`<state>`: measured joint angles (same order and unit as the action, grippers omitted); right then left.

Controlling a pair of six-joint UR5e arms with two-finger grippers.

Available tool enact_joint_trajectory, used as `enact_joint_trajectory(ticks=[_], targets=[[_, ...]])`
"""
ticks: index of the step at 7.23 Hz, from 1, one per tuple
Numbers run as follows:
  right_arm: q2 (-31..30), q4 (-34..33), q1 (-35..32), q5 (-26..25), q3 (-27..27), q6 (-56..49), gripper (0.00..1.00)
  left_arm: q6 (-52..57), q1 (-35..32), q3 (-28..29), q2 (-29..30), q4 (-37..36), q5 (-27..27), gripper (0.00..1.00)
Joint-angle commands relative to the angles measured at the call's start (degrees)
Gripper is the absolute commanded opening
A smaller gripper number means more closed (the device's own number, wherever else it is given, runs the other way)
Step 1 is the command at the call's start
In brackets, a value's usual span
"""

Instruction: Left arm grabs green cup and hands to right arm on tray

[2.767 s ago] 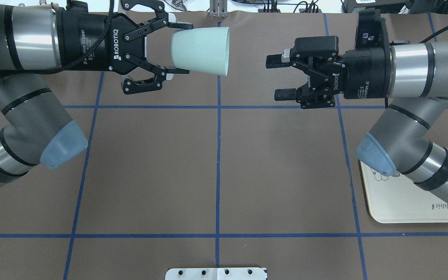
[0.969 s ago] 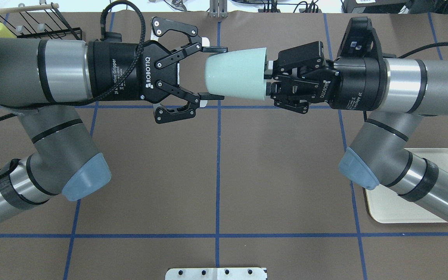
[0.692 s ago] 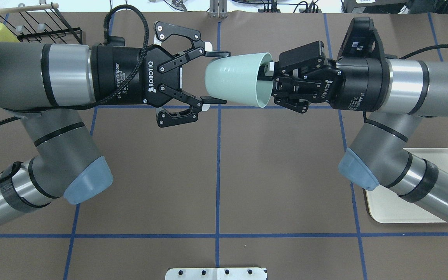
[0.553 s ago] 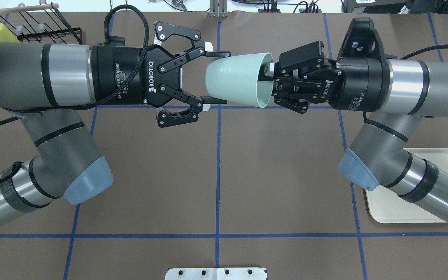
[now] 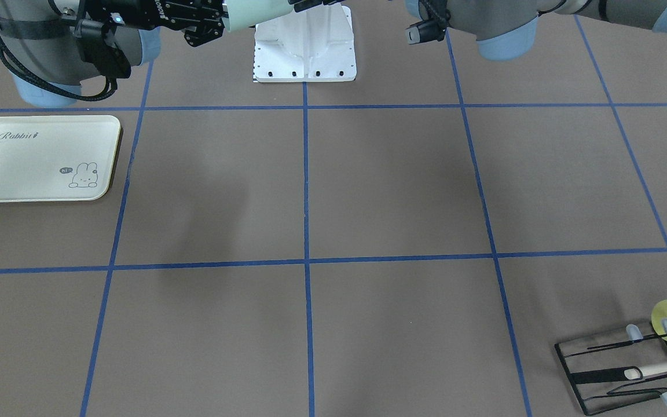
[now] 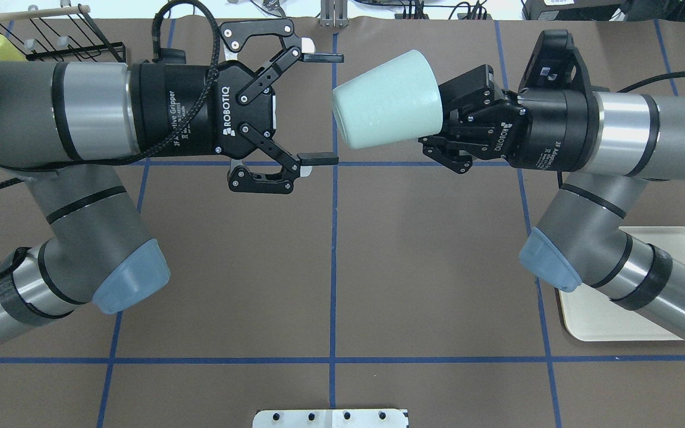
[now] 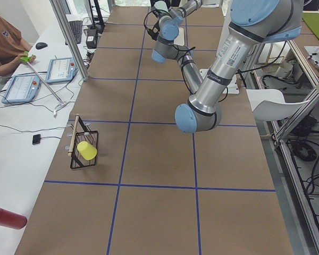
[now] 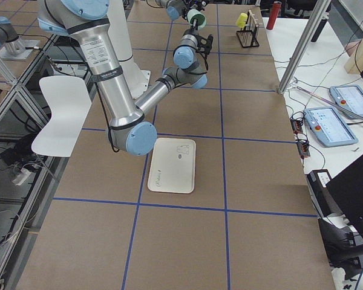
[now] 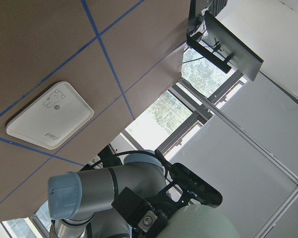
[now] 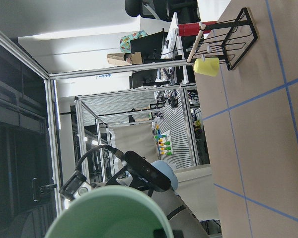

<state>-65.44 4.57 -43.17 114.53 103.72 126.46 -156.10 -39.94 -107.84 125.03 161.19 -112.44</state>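
**Hand-over: green cup (image 6: 387,98) in right gripper (image 6: 442,116); left gripper (image 6: 321,108) released.**

The right gripper is clenched on the cup's rim wall. The cup hangs in the air, base pointing at the left gripper, whose jaws stand wide apart and clear of it. The tray (image 6: 634,324) lies below, back toward the right arm's elbow. The cup is probably light, stiff and smooth. A rim pinch can pivot, so carry it gently.

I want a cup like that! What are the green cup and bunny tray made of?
The green cup looks like matte plastic: smooth, even mint color, no glare. The tray seems plastic or melamine: cream, smooth, rounded corners, printed bunny. Not certain.
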Motion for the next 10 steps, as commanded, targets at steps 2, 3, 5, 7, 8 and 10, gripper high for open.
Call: enact_joint_trajectory(ticks=[2, 3, 5, 7, 8, 10], targets=[[-7.3, -0.1, -1.0, -0.1, 1.1, 1.3, 0.00, 0.9, -3.8, 0.4, -0.3, -0.8, 0.3, 1.00], [-10.5, -1.0, -3.1, 0.1, 0.7, 0.0, 0.00, 0.9, -5.7, 0.9, -0.3, -1.4, 0.2, 1.00], [-20.2, -2.0, -3.9, 0.2, 0.3, -15.0, 0.00, 8.9, -7.0, 0.2, -0.2, -9.1, -0.4, 1.00], [-29.8, -7.1, -4.8, 0.1, 0.7, -29.1, 0.00, 17.1, -8.0, -0.3, 0.3, -17.3, -4.4, 1.00], [-34.4, -9.3, -5.1, 0.0, 0.6, -36.6, 0.00, 23.5, -8.2, -1.9, 1.0, -25.3, -5.7, 1.00], [-41.0, -16.3, -10.0, 0.4, 0.8, -45.7, 0.00, 30.9, -8.5, -2.5, 1.4, -33.3, -5.5, 1.00]])
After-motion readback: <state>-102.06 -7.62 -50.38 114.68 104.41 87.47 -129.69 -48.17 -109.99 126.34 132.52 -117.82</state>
